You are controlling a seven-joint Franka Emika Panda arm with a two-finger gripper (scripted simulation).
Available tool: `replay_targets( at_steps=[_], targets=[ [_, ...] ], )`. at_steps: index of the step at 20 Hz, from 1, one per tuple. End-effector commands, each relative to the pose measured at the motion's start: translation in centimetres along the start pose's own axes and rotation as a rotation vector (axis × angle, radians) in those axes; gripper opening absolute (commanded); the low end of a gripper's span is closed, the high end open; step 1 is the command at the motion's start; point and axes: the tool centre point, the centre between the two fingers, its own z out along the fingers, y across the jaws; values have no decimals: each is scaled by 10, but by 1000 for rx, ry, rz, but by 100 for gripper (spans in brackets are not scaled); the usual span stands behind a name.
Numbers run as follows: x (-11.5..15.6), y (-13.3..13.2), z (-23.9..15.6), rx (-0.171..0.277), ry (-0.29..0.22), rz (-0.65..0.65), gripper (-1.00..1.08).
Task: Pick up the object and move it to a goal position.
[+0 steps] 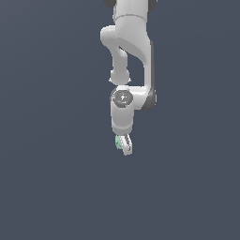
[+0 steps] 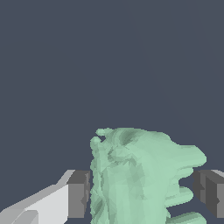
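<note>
The white arm (image 1: 129, 56) hangs downward — end effector (image 1: 123, 144) fingers (image 2: 78, 194) wide apart.

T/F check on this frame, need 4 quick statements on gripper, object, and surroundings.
1. The object is pale mint green. True.
2. The object lies far off from the gripper, out on the open surface. False: it sits between the fingers, right at the gripper's tip in the exterior view.
3. In the wrist view one finger pad is next to the object and the other shows a gap. True: the pad beside the white finger is about at the object's edge, while the opposite pad stands a little apart from the body.
4. Several other items lie around the arm. False: only the plain dark grey background shows in both views.
</note>
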Motion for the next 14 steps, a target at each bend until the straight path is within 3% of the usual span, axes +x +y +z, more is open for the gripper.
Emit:
replay_targets(
  at_steps=[1, 14],
  targets=[
    [-12, 3, -11, 1, 0, -1, -100],
    [-113, 26, -98, 1, 0, 0, -100]
  ],
)
